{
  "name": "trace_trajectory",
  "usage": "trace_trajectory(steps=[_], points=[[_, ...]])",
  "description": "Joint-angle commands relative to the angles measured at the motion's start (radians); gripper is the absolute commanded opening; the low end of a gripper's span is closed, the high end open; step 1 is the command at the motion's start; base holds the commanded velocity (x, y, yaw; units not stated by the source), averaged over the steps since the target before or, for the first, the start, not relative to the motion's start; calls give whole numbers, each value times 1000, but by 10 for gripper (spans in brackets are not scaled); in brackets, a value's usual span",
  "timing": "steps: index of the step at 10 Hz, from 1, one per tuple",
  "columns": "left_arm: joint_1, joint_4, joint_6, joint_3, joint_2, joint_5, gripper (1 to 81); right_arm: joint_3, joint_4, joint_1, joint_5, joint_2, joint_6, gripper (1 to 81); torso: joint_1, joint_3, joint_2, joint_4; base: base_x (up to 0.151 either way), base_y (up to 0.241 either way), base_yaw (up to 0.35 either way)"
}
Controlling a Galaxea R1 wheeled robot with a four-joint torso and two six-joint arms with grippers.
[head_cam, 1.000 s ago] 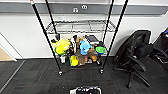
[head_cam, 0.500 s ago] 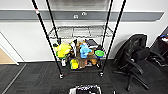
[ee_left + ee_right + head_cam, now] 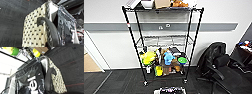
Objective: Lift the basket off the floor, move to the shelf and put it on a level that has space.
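Observation:
The basket (image 3: 170, 90) shows at the head view's lower edge, just in front of the shelf (image 3: 131, 37). Its beige woven wall (image 3: 33, 36) looms close in the left wrist view, where my left gripper (image 3: 48, 25) is shut on the rim with a dark finger down the outside. On the opposite side my right gripper (image 3: 48, 78) clamps the basket's rim (image 3: 57, 82) the same way. A black-and-white bag (image 3: 31, 80) fills the inside. The dark carpet floor (image 3: 121, 82) lies below. The level (image 3: 164, 40) second from the top is a bare wire grid.
Books and a cardboard box (image 3: 161, 3) load the top tier, and colourful toys (image 3: 166, 58) crowd the lower tiers. A black office chair (image 3: 215, 62) stands right of the rack, with a desk (image 3: 244, 50) behind it. Tan wood flooring (image 3: 90, 63) begins at far left.
The camera now takes in more of the shelf, with its top tier at the picture's upper edge. The basket stays at the lower edge, carried along.

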Motion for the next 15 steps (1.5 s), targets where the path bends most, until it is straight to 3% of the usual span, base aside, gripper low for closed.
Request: trace_trajectory(steps=[1,3,4,5,8,9,15], points=[[-108,-19,3,97,-41,30,10,119,20,103,-10,-69,15,10,-62,93,96,0,0,0,0],[-100,-19,5,140,-64,20,10,172,18,99,-9,-97,14,10,-106,160,163,0,0,0,0],[-92,-17,6,159,-77,17,10,188,18,90,-3,-112,14,10,-128,95,195,0,0,0,0],[-80,-16,6,178,-90,16,10,211,17,79,12,-131,12,10,-146,120,221,0,0,0,0],[-66,-12,8,241,-134,-4,10,308,14,51,74,-201,11,10,-202,135,307,0,0,0,0],[-66,-11,8,271,-149,-21,10,328,12,53,77,-218,11,10,-224,207,341,0,0,0,0],[-49,-9,9,313,-169,-32,10,374,12,42,79,-246,11,10,-343,377,521,0,0,0,0]])
